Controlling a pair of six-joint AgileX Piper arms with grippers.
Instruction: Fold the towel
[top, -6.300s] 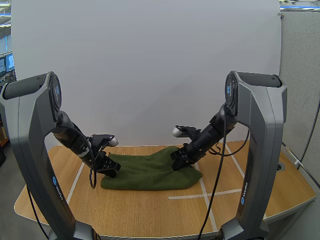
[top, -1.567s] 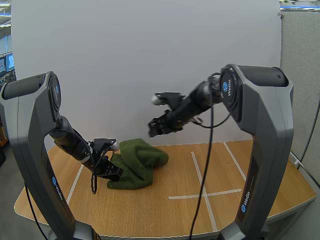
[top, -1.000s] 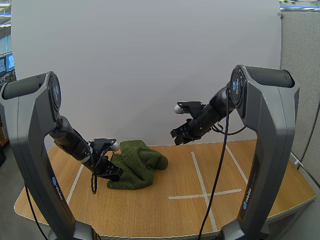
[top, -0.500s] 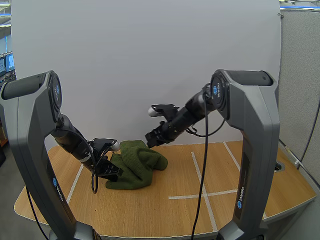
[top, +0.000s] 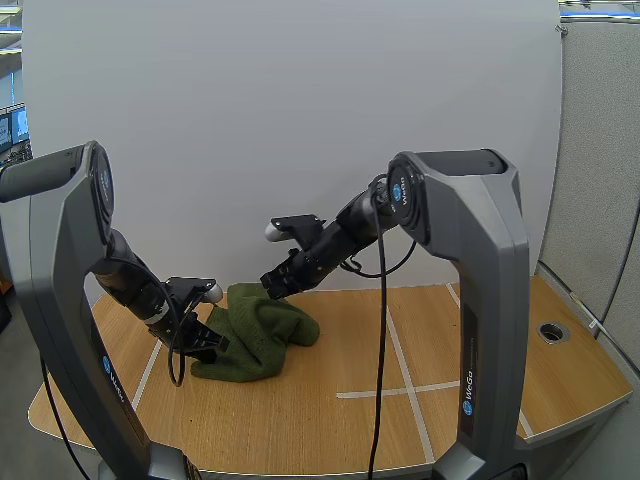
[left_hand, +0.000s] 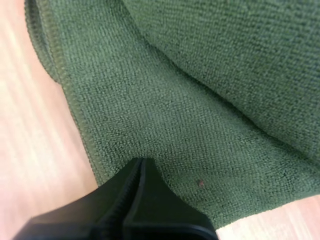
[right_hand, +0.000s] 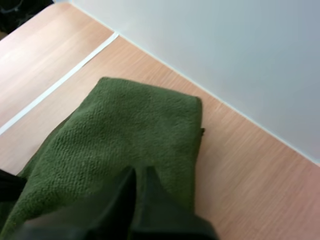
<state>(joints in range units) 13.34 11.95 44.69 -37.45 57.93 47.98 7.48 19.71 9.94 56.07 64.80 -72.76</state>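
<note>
Towel (top: 258, 335): green, one, doubled over into a lumpy heap on the left half of the table (top: 480, 330); some seconds ago it lay spread across the middle, so its right end has since been carried over onto the left end; first fold judged done, though loose and uneven. Left gripper (top: 203, 343): low at the heap's near-left corner; fingers (left_hand: 120, 197) pressed together with the cloth at their tips, close to the hemmed edge, judged to be pinching it; in the last half second gripper and towel have both slid a little to the left, which agrees with a grip. Right gripper (top: 274, 287): at the heap's far side, just above its top layer; fingers (right_hand: 120, 200) part open and closing with nothing seen between them; whether the tips touch the cloth cannot be told; a second ago it stood high and well to the right of the towel, and has since swung back in. Condition of task: part done; upper layer bulges and the edges do not line up. Next need, as a judgement: right gripper to press or re-take the far edge while the left keeps its corner; risk: a further pull from the left may drag the heap and loosen the fold.
</note>
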